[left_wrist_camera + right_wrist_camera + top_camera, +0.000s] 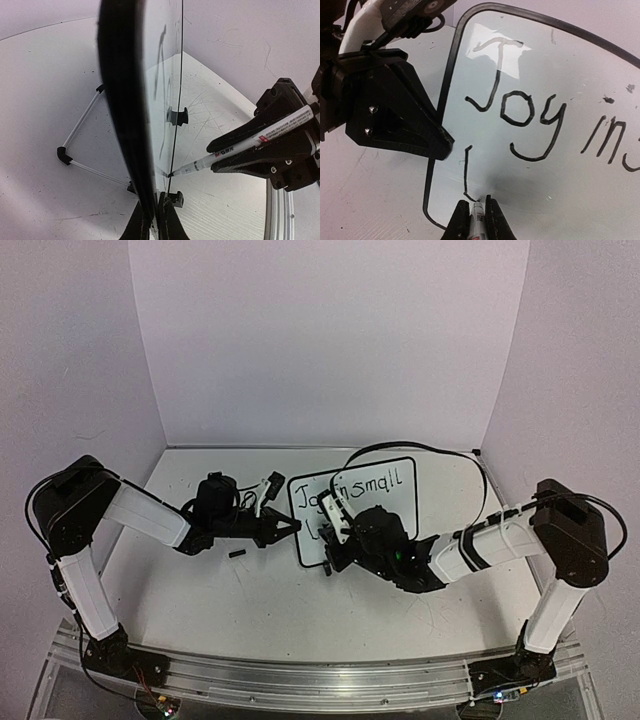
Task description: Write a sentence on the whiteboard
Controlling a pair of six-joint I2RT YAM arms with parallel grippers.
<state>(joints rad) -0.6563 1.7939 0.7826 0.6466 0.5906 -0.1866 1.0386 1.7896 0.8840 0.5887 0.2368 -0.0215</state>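
Board [395, 485]: stands upright on its feet on the surface [250, 610], btw your two arms, written face toward the bases.
L jaws: pressed onto the board's left edge, pinching the frame. By the look of it a brace only.
R jaws: pinched on the pen [477, 220], barrel lying btw the fingers, tip pointing fwd at the board.
Pen tip: touching the board face near its lower-left corner, at the foot of a short downstroke [466, 172] that hooks right at the bottom.
Text [520, 107]: top line reads "Joy in small". Line 2 has only that one stroke.
Progress: well past half, I'd judge. Line 2 is mostly left to write.
Key relation: board face lies straight ahead of R jaws, pen axis steep to it. Blank space runs right of the tip, along the board's long axis, under "Joy". So your next move prob. slides rightward across the face, not deeper in.
Nearer arm: R, already on the spot.
Risk: press too hard and the board may rock back against the L pinch.
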